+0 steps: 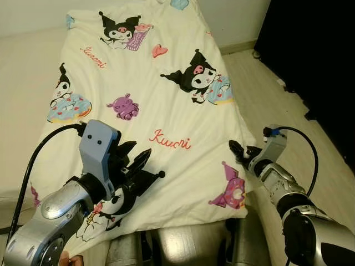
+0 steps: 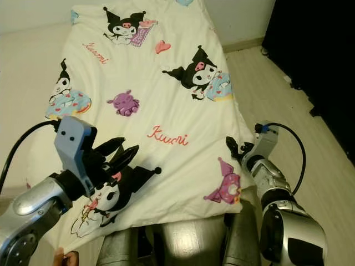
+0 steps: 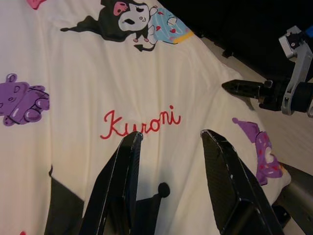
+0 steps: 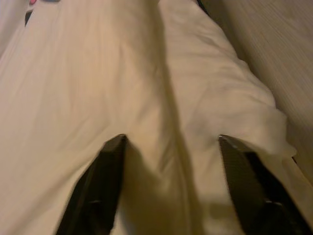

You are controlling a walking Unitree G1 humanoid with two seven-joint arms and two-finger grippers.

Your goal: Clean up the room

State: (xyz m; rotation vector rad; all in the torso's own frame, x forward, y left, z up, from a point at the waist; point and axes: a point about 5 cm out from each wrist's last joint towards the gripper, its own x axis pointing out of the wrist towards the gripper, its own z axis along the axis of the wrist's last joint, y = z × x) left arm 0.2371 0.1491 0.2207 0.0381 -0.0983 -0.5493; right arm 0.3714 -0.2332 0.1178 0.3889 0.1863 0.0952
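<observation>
Bed: one cartoon-print blanket [image 1: 166, 111]; two tools, left tool [image 1: 136, 160] and right tool [image 1: 239, 151], both spread, grasping nothing.

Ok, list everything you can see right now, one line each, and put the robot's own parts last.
Blanket: one, cream with cartoon prints and red lettering, spread flat over the bed.
Floor: pale wood, on the robot's right.
Wall: white, beyond the blanket.
Dark furniture: black, far right.
Left gripper: black jaws open, over the blanket's near left part.
Right gripper: black jaws open, at the blanket's near right edge.
</observation>
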